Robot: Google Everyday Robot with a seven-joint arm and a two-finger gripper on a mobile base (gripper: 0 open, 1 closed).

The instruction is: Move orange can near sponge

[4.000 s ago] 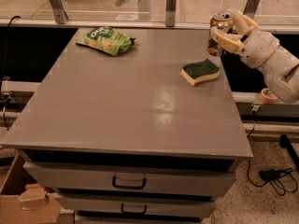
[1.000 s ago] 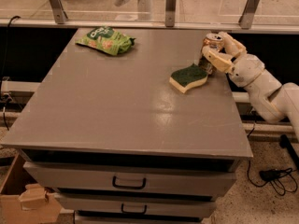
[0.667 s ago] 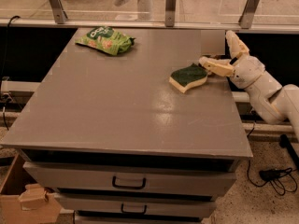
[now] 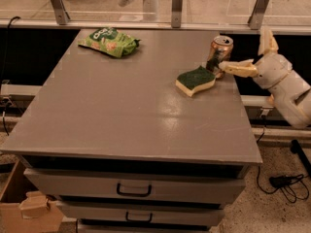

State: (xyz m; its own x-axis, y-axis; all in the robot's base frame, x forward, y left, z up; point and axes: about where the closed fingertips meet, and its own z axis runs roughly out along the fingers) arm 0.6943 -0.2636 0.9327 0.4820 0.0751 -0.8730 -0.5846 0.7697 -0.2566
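Observation:
The orange can (image 4: 219,54) stands upright on the grey table (image 4: 121,110) close to its right edge. Its silver top faces up. The sponge (image 4: 195,80), green top over pale yellow foam, lies just in front and to the left of the can, almost touching it. My gripper (image 4: 244,48) is at the table's right edge, to the right of the can, and is open. Its lower finger (image 4: 240,67) points left and reaches the can's base. The other finger (image 4: 267,39) points up, away from the can.
A bright green snack bag (image 4: 109,41) lies at the table's back left. A railing with metal posts (image 4: 177,6) runs behind the table. Drawers (image 4: 133,189) are under the tabletop. A cardboard box (image 4: 29,210) sits on the floor at the front left, and cables (image 4: 286,183) at the right.
My gripper lowered the can beside the sponge, then opened and let it go. The can now stands free on the table. The sponge shifted slightly left since the earliest frame.

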